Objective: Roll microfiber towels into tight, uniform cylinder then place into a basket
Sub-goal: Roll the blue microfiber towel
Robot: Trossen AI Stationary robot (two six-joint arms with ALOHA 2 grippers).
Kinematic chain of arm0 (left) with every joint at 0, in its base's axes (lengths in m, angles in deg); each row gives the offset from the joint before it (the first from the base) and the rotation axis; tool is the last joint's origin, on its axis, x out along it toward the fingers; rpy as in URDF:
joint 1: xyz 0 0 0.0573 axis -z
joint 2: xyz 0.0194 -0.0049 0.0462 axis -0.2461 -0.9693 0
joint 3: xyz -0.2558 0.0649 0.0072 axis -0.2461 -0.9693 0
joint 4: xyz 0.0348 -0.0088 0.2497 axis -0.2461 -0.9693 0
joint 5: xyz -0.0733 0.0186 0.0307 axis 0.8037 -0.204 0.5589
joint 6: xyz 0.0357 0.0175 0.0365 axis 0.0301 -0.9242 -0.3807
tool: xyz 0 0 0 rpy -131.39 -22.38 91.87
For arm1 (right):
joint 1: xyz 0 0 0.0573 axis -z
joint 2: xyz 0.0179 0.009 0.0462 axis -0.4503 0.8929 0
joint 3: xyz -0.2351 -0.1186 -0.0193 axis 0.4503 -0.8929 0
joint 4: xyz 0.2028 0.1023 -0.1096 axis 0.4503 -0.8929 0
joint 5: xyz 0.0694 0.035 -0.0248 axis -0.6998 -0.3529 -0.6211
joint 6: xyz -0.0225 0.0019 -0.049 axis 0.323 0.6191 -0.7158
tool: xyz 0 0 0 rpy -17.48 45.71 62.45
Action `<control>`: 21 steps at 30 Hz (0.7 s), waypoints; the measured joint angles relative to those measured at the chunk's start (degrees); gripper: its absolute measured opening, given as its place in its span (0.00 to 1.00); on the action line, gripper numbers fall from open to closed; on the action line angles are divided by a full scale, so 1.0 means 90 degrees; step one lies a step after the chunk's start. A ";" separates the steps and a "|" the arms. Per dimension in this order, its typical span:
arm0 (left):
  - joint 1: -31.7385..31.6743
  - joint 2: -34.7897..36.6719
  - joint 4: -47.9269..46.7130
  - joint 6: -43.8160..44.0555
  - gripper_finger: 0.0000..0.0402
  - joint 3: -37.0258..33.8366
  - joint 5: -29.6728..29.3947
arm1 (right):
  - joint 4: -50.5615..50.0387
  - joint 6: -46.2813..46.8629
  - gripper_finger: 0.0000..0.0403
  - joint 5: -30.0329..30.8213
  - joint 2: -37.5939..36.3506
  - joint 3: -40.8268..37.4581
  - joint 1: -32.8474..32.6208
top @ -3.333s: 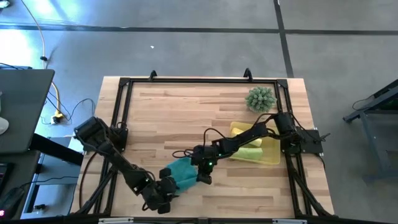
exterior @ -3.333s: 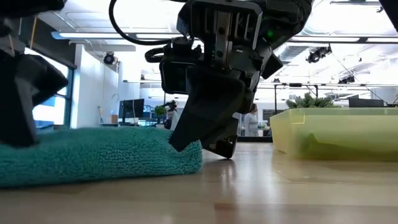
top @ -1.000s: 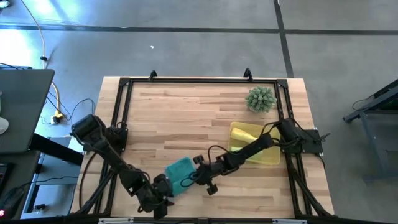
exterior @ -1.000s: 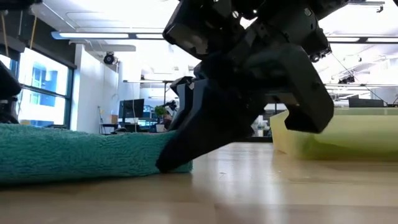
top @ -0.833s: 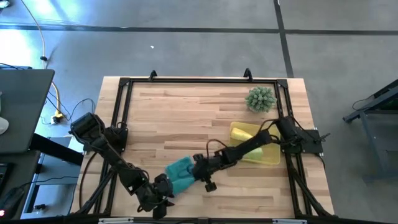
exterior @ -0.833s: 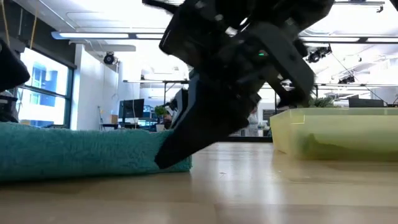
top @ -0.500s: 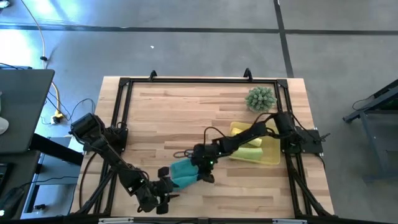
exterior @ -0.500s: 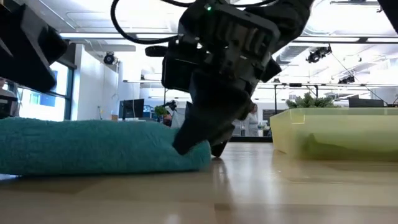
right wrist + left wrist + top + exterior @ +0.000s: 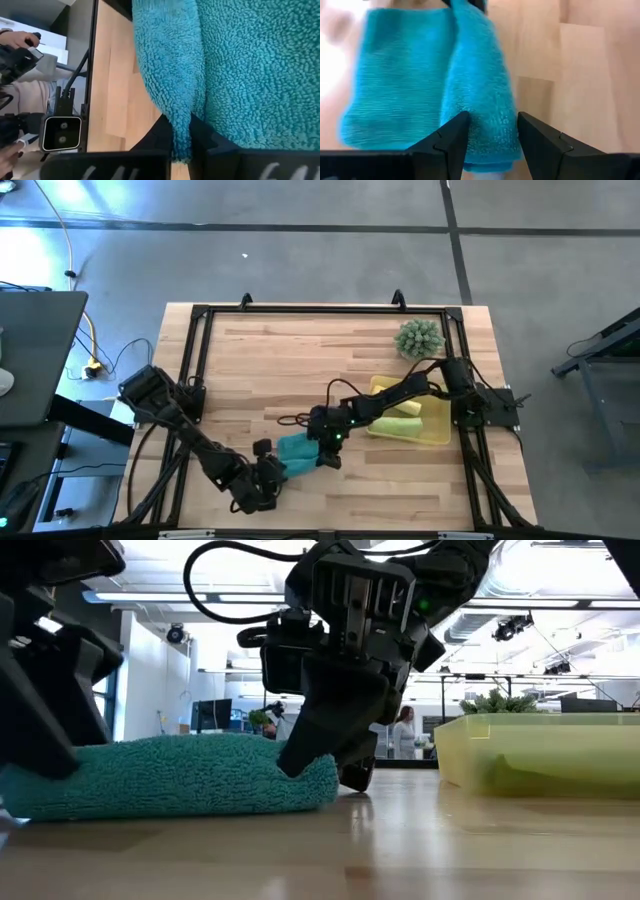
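The teal towel lies partly rolled, as a thick bundle, near the table's front middle, and shows in the low view. My right gripper is shut on its right end. My left gripper is at its near left end, with a thick fold between its fingers. The yellow basket stands at the right. It holds the lime green towel and the yellow towel. My left gripper has the towel's thick rolled fold between its two fingers, at the near left end. The fold fills the gap between them. The towel rests on the table. My right gripper pinches a raised fold at the towel's edge between its two fingers. It comes from above, slanting in from the table's right. The towel lies on the table below.
A spiky green plant stands at the far right, behind the basket. A black frame rail runs round the tabletop. Bare wood stretches across the table's far half. A person's hands show beyond the table in the right wrist view.
My right gripper has gone toward the far edge and a little left, and has turned from slanted to more upright, still on the towel. My left gripper has moved in to the towel's left end. The towel has bunched from a flat sheet into a thicker, rounder bundle.
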 joint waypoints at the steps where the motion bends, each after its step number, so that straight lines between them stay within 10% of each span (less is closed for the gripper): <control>1: -0.0038 -0.0034 0.0047 0.0020 0.39 0.0014 0.0155 | 0.0002 0.0000 0.02 0.0011 0.0000 -0.0002 -0.0002; 10: -0.0319 -0.0198 -0.0008 0.0901 0.35 0.0028 0.0762 | 0.0005 -0.0419 0.03 0.0094 -0.0030 -0.0011 -0.0003; 21: -0.0363 -0.0203 0.0082 0.1917 0.02 0.0031 0.1772 | -0.0882 -0.1879 0.31 0.0315 -0.0931 -0.0041 -0.0060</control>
